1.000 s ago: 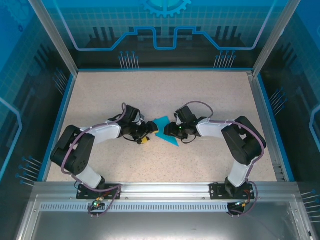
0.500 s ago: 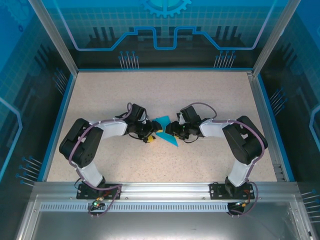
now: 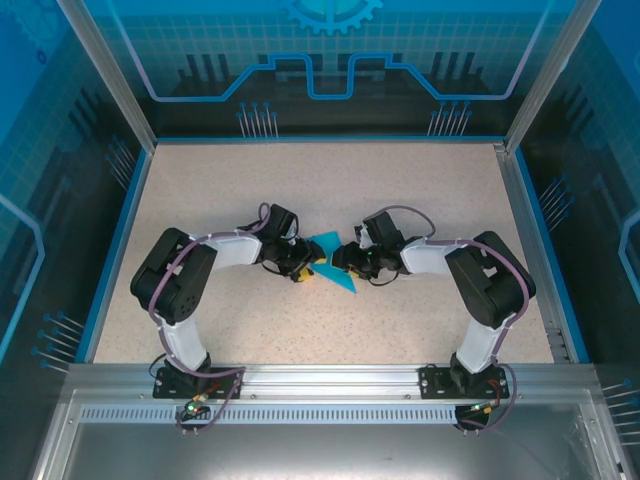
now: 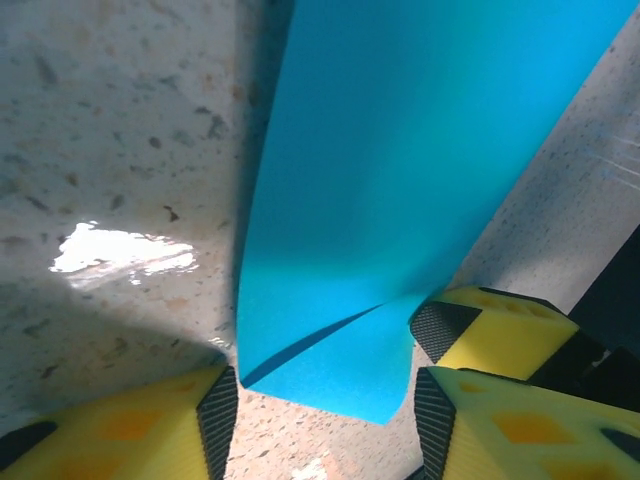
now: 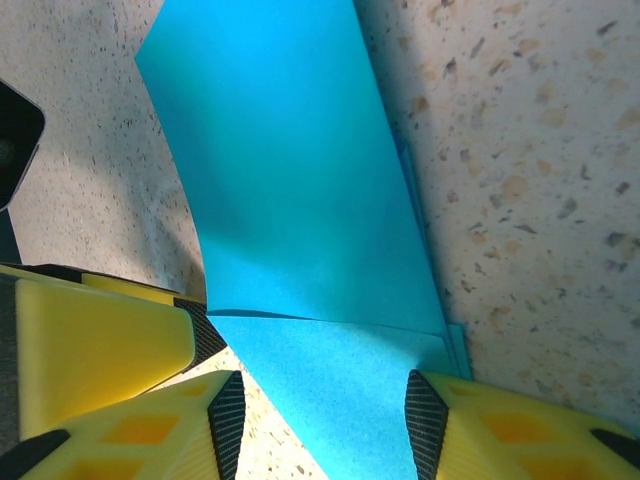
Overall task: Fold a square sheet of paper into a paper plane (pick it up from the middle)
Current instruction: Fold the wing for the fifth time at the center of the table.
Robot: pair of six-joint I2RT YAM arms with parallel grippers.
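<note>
Left hand (image 4: 322, 405) moved in — teal paper (image 4: 400, 150) now between its fingers.

**Work cell, seen from above.** The table (image 3: 300, 180) had a pale beige surface flecked with dark and tan specks. A narrow blue rim (image 3: 128, 215) bordered it on the left, far and right sides. Clear enclosure panels (image 3: 330, 60) rose around it — tinted blue and printed with a fine grid, circuit-like outlines and, at top centre, part of a gear emblem (image 3: 332, 12). Silver metal posts (image 3: 105, 70) slanted up from the two far corners. A slotted aluminium rail (image 3: 330, 378) spanned the near edge, with a dull grey metal sheet (image 3: 300, 450) below it. In the left wrist view a bright patch of glare (image 4: 120, 250) lay on the speckled surface — beside a soft shadow.
</note>
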